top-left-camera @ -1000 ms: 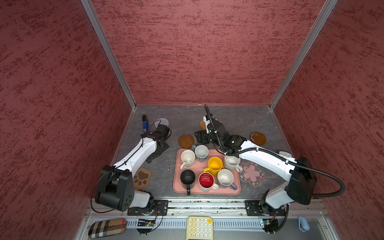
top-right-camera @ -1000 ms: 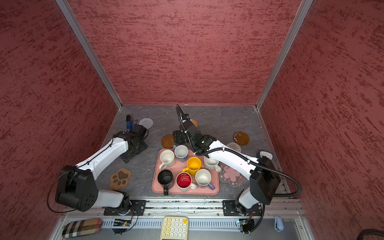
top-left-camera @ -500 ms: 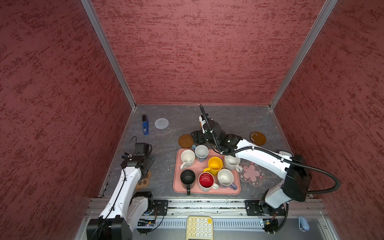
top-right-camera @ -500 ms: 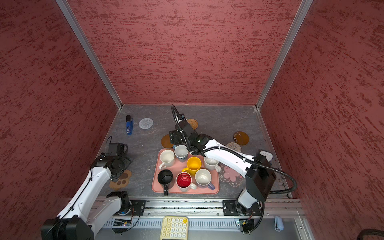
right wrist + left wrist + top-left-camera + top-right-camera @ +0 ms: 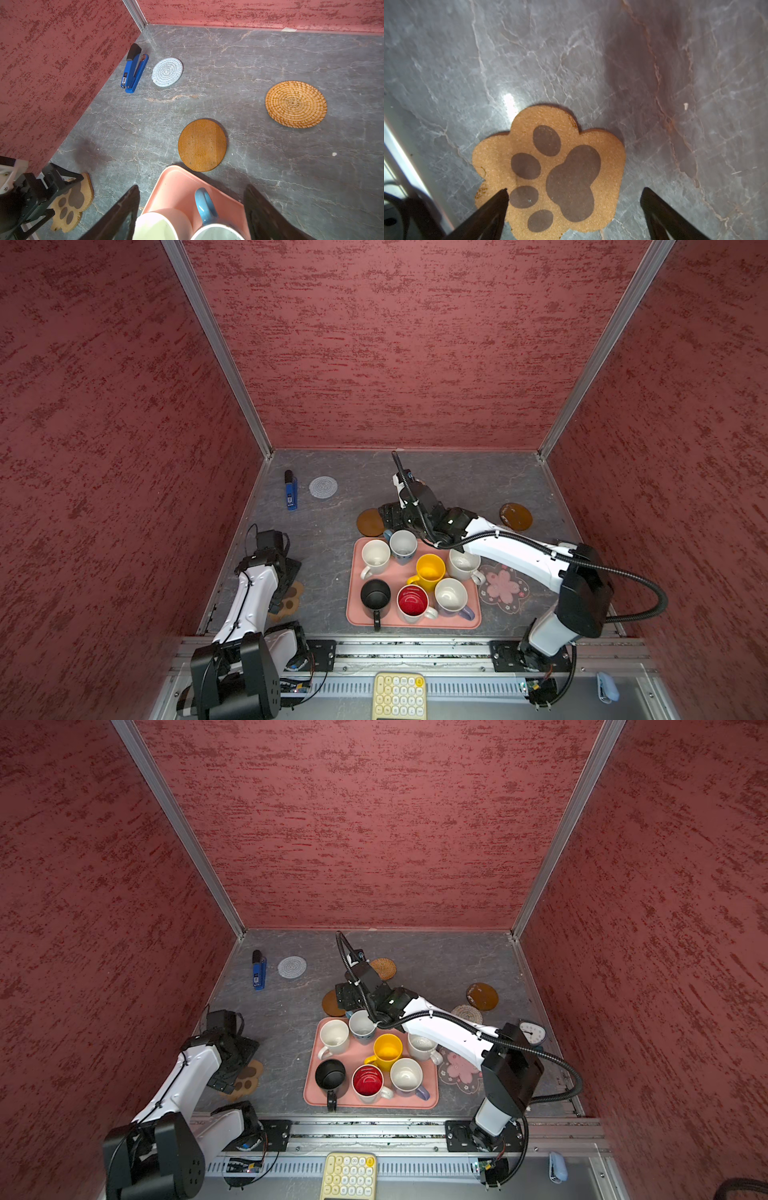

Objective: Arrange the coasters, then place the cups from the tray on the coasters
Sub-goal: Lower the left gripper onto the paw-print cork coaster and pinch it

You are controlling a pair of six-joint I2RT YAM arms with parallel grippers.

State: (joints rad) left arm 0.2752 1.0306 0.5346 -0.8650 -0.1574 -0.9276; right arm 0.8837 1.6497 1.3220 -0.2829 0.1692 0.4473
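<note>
Left wrist view first: my left gripper [image 5: 575, 190] is spread wide over the tan paw coaster [image 5: 550, 166], which lies flat on the grey table [image 5: 571, 52] near its left edge (whether a fingertip touches it, I cannot tell). In both top views a blue stapler [image 5: 291, 493] and the grey woven coaster [image 5: 323, 487] sit side by side in the far left corner. Next comes 1 brown disc [image 5: 370, 522], just beyond the far left corner of the salmon tray [image 5: 400, 577]. That tray holds all 7 cups, none on a coaster. My right gripper [image 5: 192, 187] is released, its jaws hanging in the air well above the blue cup [image 5: 205, 205], gripping nothing. In a top view the wicker coaster [image 5: 383, 968] lies beyond that wrist. Further right come the beige woven mat [image 5: 466, 1014], the pink flower coaster [image 5: 503, 585] just beside the tray's right edge, and the 2nd brown disc [image 5: 515, 516].
</note>
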